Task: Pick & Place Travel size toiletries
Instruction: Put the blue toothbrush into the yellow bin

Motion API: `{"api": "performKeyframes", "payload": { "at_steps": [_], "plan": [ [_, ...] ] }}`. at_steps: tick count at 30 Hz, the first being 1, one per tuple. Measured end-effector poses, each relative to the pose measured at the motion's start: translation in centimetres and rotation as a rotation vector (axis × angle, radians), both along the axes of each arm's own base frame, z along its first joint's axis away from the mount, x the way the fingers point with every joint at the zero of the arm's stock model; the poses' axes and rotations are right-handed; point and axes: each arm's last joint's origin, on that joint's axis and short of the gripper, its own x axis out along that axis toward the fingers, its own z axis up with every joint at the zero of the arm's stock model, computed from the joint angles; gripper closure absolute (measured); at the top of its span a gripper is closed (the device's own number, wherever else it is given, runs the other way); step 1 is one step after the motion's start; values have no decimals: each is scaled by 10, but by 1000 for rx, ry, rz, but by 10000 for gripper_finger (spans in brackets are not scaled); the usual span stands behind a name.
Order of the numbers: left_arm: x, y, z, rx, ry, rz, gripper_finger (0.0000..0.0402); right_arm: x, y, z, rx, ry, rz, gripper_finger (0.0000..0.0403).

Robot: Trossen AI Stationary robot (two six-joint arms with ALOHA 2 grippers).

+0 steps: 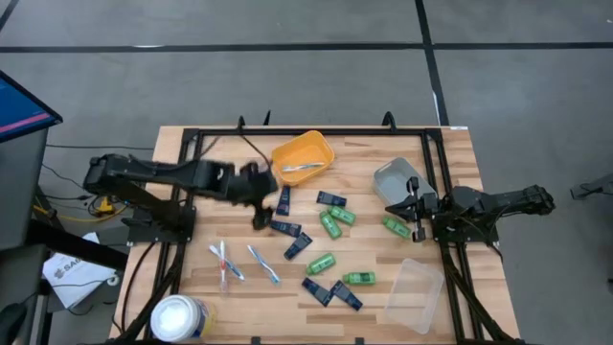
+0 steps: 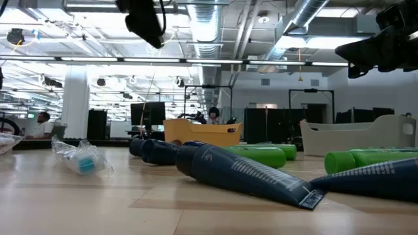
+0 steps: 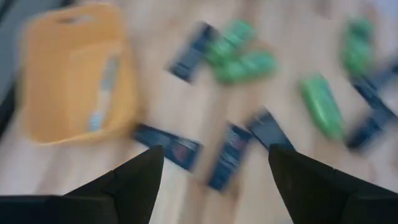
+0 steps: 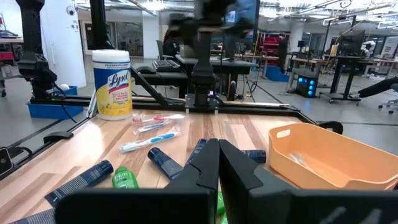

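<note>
Toiletries lay scattered across the middle of the high frame: navy tubes (image 1: 284,228), green bottles (image 1: 330,225), wrapped toothbrushes (image 1: 261,264). One item sat in the orange tray (image 1: 321,146). The left gripper (image 1: 261,196) hovered unclenched beside that tray; the right gripper (image 1: 412,213) waited clenched, empty, at center right.

Two black jointed arms; tapered matte-black tool fingers (image 3: 134,180).

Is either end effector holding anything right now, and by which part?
Nothing is held. The left end effector is open above the navy tubes; the right end effector is shut and empty.
</note>
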Motion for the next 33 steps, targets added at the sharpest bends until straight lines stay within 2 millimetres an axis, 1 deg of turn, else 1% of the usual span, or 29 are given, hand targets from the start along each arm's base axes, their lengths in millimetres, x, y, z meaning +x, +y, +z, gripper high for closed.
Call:
{"api": "performKeyframes", "payload": {
  "at_steps": [3,6,9,13,16,22,33],
  "plan": [
    [-2,-24,-12,-29,27,-170,116,0,0,0,0,0,0,403],
    [-7,-40,-29,-41,70,-294,116,0,0,0,0,0,0,403],
    [-9,-50,-45,-43,76,-389,116,0,0,0,0,0,0,403],
    [-10,-59,-65,-16,34,-499,116,0,0,0,0,0,0,403],
    [-10,-63,-78,3,-3,-551,116,0,0,0,0,0,0,403],
    [-15,-65,-104,-85,-35,-623,116,0,0,0,0,0,0,403],
    [-29,-60,-143,-95,-52,-631,116,0,0,0,0,0,0,403]
  ]
}}
